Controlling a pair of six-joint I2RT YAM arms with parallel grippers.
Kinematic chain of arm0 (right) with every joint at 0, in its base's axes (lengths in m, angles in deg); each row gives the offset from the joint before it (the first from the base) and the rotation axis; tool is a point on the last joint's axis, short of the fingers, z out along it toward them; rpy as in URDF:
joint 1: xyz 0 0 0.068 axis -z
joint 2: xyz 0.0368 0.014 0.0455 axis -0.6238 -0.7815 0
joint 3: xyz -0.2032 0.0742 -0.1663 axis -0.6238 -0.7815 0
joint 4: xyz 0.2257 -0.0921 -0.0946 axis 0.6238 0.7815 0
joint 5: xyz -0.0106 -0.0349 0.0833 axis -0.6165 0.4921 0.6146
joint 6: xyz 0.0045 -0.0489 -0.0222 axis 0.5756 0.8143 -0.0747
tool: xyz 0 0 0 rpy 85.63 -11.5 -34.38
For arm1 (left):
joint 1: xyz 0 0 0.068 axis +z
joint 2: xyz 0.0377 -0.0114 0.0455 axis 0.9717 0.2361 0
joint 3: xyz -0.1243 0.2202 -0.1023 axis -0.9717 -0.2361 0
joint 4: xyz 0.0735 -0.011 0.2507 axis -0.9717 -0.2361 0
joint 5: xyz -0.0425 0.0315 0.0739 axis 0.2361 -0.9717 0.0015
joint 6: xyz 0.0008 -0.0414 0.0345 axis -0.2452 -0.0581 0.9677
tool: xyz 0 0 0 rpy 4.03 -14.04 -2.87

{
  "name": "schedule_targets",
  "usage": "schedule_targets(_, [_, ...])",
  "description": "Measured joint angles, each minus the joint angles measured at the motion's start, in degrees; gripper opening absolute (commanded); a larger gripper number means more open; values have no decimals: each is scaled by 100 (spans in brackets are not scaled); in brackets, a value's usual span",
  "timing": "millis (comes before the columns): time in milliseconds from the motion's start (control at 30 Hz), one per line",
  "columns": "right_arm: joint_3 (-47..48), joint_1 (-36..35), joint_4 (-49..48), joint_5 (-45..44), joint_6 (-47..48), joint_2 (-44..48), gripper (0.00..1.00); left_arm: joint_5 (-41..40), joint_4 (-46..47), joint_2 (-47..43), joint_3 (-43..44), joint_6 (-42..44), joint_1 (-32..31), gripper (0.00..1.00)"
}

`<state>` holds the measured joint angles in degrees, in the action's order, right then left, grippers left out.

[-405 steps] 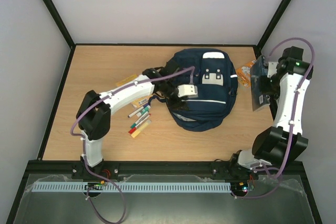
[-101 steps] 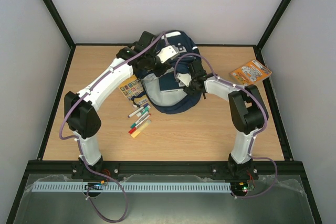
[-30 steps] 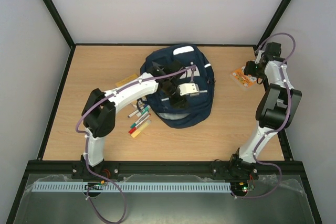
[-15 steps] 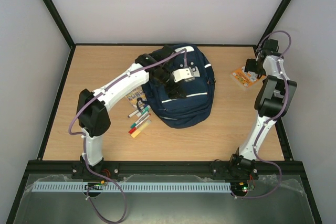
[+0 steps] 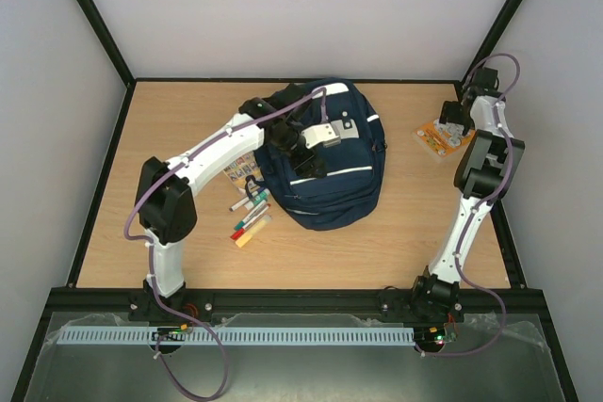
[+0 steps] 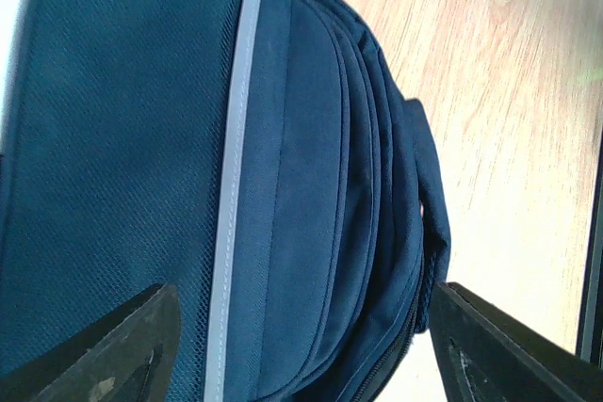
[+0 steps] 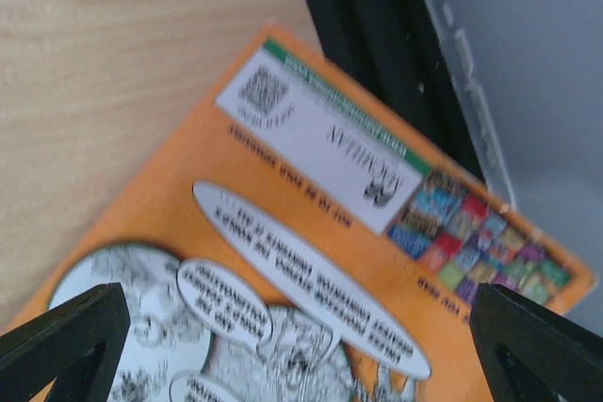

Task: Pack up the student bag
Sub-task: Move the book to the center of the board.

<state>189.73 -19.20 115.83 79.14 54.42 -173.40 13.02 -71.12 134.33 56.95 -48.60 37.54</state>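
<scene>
Left wrist view: the left hand (image 6: pixel 301 350) hangs open over the bag (image 6: pixel 141 138). Its fingers (image 6: pixel 122 345) stand wide apart on either side of the navy fabric and white stripe, clamping nothing. A second ago this hand sat lower on the bag with a narrower gape; it has since let go and drawn toward the bag's far end.

Top view: the left hand (image 5: pixel 311 150) is above the bag (image 5: pixel 330 190), which lies flat mid-bench (image 5: pixel 415 233), toward the far side.

Right wrist view: the right hand (image 7: pixel 301 345), spread wide after opening through the last second, is poised over an orange comic booklet (image 7: pixel 311 233). No contact is visible. Seconds earlier this arm worked at the bag; it has swung to the far right corner (top view: right hand (image 5: pixel 452 120), booklet (image 5: pixel 438 138)).

Reading: the bag has been released, and the booklet is probably the next thing to go in.

Clearance: the booklet's far corner lies just beside the black frame rail (image 7: pixel 377 54), leaving little room there. Bare wood lies open between booklet and bag. Markers (image 5: pixel 250 214) and a picture card (image 5: pixel 236 165) lie left of the bag, beneath the left arm.
</scene>
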Motion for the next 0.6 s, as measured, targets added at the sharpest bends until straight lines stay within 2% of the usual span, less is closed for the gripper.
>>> schedule_targets(267, [975,4,-223,-166,-7,-601,99,-20,-219,13,-264,17,87,74])
schedule_targets(600, [1762,9,-389,-223,133,-1366,99,-11,-400,92,-286,17,101,72])
